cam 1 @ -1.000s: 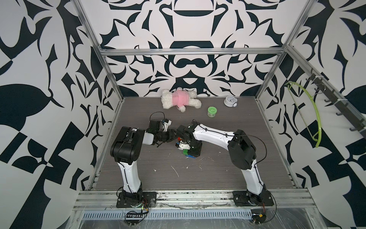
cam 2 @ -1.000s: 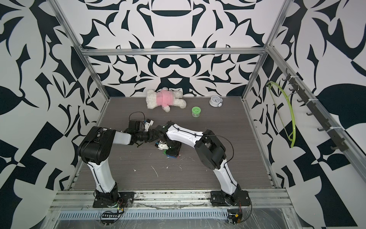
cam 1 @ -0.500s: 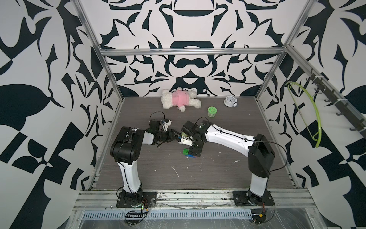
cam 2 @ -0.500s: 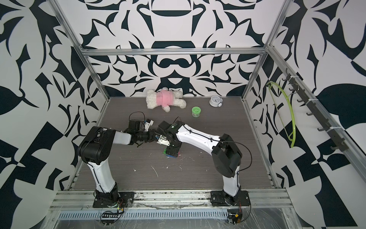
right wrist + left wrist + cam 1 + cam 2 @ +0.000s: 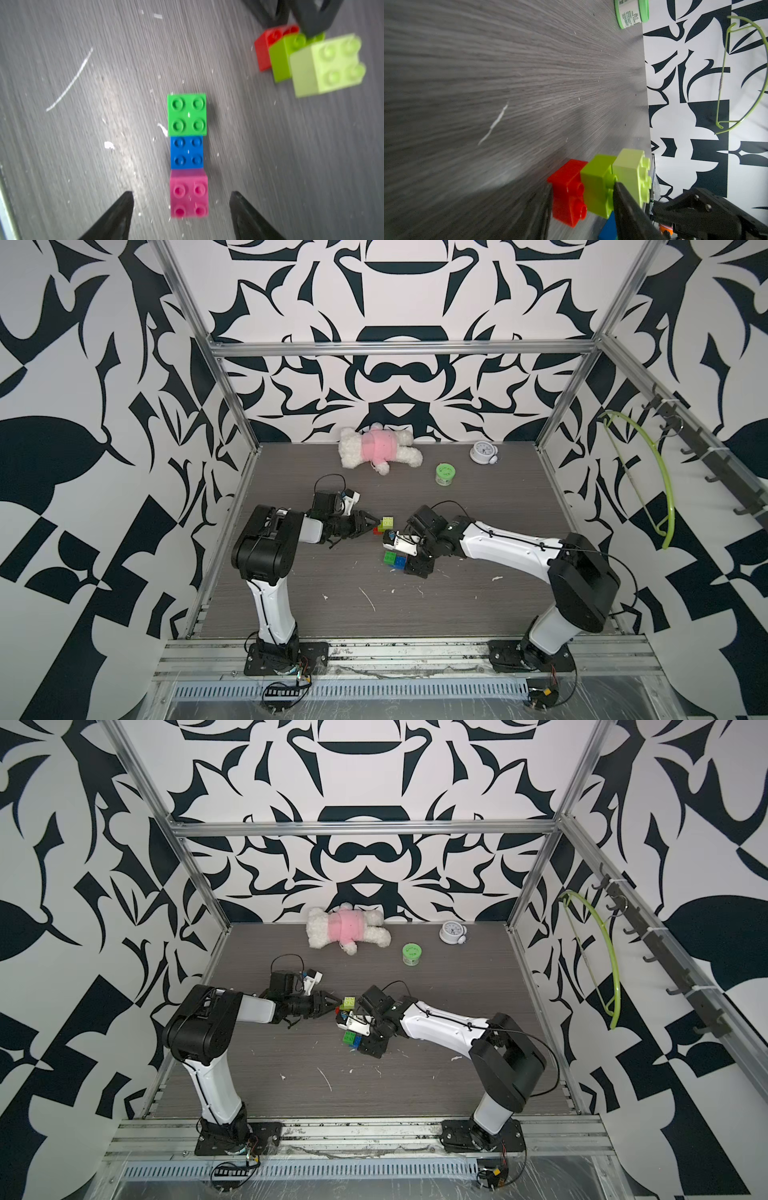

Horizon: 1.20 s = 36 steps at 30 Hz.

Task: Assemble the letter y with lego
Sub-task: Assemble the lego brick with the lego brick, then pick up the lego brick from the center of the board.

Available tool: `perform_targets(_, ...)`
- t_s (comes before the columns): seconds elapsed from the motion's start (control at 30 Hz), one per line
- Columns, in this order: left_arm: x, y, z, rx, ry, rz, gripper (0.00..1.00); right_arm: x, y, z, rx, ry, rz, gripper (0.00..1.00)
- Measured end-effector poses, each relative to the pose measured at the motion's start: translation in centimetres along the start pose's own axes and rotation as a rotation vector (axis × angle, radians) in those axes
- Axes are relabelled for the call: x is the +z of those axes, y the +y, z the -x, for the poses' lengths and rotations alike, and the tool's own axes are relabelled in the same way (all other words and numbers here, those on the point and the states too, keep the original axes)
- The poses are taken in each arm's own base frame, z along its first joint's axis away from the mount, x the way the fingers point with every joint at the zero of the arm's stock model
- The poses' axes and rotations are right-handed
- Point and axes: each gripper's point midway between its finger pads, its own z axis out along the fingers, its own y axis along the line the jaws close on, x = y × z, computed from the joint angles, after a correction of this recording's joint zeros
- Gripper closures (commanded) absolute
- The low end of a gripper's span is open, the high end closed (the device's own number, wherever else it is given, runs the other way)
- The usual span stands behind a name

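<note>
Lego stem (image 5: 598,187) clamped by left gripper (image 5: 582,187), right gripper (image 5: 181,193) spread, empty

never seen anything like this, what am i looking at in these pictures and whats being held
Two robot arms reach over a table. Two pictures look down from overhead, nearly the same view; the two close-ups come from a camera on each arm's wrist. The left gripper is shut on a stack of three toy bricks, red, lime and pale green. The right gripper is open, holding nothing, above a joined green, blue and pink brick row lying on the table. Farther back lie a plush toy, a green-lidded jar and a clock.
</note>
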Motion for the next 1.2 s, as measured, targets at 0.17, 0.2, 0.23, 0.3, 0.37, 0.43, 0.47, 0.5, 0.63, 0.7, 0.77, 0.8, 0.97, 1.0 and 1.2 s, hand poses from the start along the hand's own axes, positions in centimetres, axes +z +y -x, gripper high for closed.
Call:
perform_targets(0.17,0.0,0.0,0.0,0.0,0.0,0.0,0.49,1.6,0.0,-0.1,-0.018,0.011,0.024,0.25)
perform_targets(0.2,0.0,0.0,0.0,0.0,0.0,0.0,0.49,1.9,0.0,-0.2,-0.02,0.018,0.028,0.25)
perform_targets(0.23,0.0,0.0,0.0,0.0,0.0,0.0,0.49,2.2,0.1,-0.4,-0.02,0.025,0.031,0.25)
perform_targets(0.3,0.0,0.0,0.0,0.0,0.0,0.0,0.49,2.7,0.1,-0.7,-0.022,0.039,0.038,0.26)
perform_targets(0.37,0.0,0.0,0.0,0.0,0.0,0.0,0.49,3.0,0.1,-0.8,-0.022,0.047,0.041,0.28)
perform_targets(0.43,0.0,0.0,0.0,0.0,0.0,0.0,0.49,3.2,-0.1,-0.7,-0.022,0.049,0.04,0.3)
perform_targets(0.47,0.0,0.0,0.0,0.0,0.0,0.0,0.49,3.3,-0.3,-0.6,-0.021,0.048,0.038,0.31)
perform_targets(0.5,0.0,0.0,0.0,0.0,0.0,0.0,0.49,3.4,-0.4,-0.4,-0.024,0.046,0.037,0.34)
perform_targets(0.63,0.0,0.0,0.0,0.0,0.0,0.0,0.49,3.6,-0.8,0.4,-0.027,0.036,0.034,0.4)
perform_targets(0.7,0.0,0.0,0.0,0.0,0.0,0.0,0.49,3.8,-0.9,0.6,-0.027,0.035,0.034,0.42)
perform_targets(0.77,0.0,0.0,0.0,0.0,0.0,0.0,0.49,4.0,-1.0,0.6,-0.026,0.038,0.035,0.45)
perform_targets(0.8,0.0,0.0,0.0,0.0,0.0,0.0,0.49,4.2,-1.0,0.6,-0.026,0.04,0.037,0.47)
perform_targets(0.97,0.0,0.0,0.0,0.0,0.0,0.0,0.49,4.8,-0.9,0.2,-0.021,0.055,0.051,0.49)
perform_targets(1.0,0.0,0.0,0.0,0.0,0.0,0.0,0.49,4.9,-0.8,0.1,-0.021,0.057,0.052,0.5)
perform_targets(1.2,0.0,0.0,0.0,0.0,0.0,0.0,0.49,5.0,-0.8,0.0,-0.024,0.064,0.056,0.61)
